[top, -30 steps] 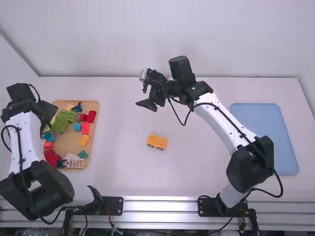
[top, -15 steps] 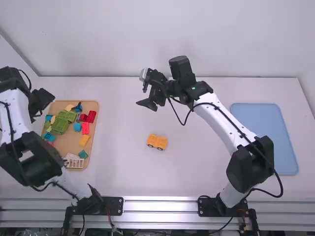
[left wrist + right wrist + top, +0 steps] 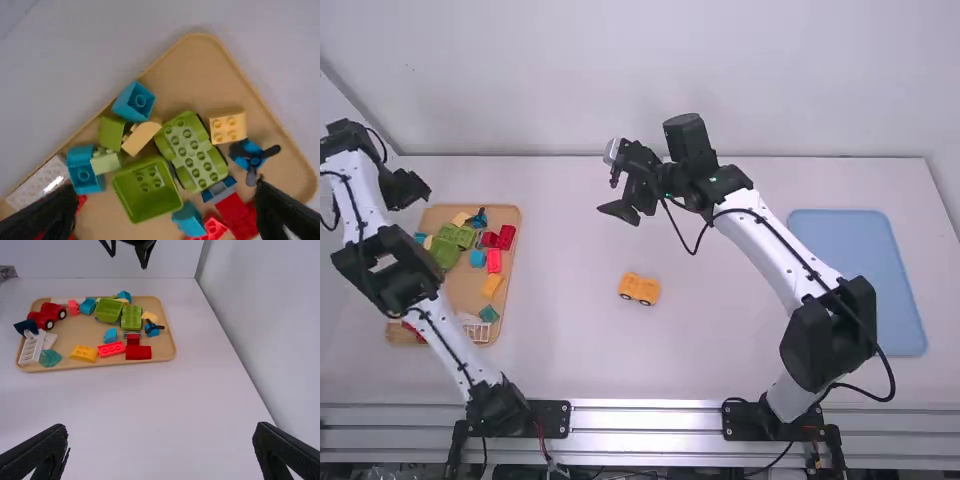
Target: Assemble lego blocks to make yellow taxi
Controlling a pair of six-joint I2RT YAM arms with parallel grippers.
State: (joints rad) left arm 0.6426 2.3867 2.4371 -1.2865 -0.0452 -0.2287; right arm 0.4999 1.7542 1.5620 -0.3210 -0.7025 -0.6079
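The small yellow wheeled car [image 3: 640,288] sits on the bare middle of the white table [image 3: 740,345], between the wooden tray [image 3: 470,285] and the blue tray [image 3: 855,280]. The right gripper [image 3: 620,202] hangs farther from the camera than the car, released, its fingers spread wide. The left gripper [image 3: 410,190] is by the wooden tray's far left corner, also released, fingers well apart. In that tray lie a yellow block [image 3: 84,354], touching a pink-red block [image 3: 111,349], and a pale yellow block [image 3: 227,127] close to a blue piece with a dark propeller [image 3: 254,160]. A green studded base [image 3: 192,150] lies beside a green tub [image 3: 145,190]. A red car [image 3: 47,315] and a teal block [image 3: 49,358] share the tray.
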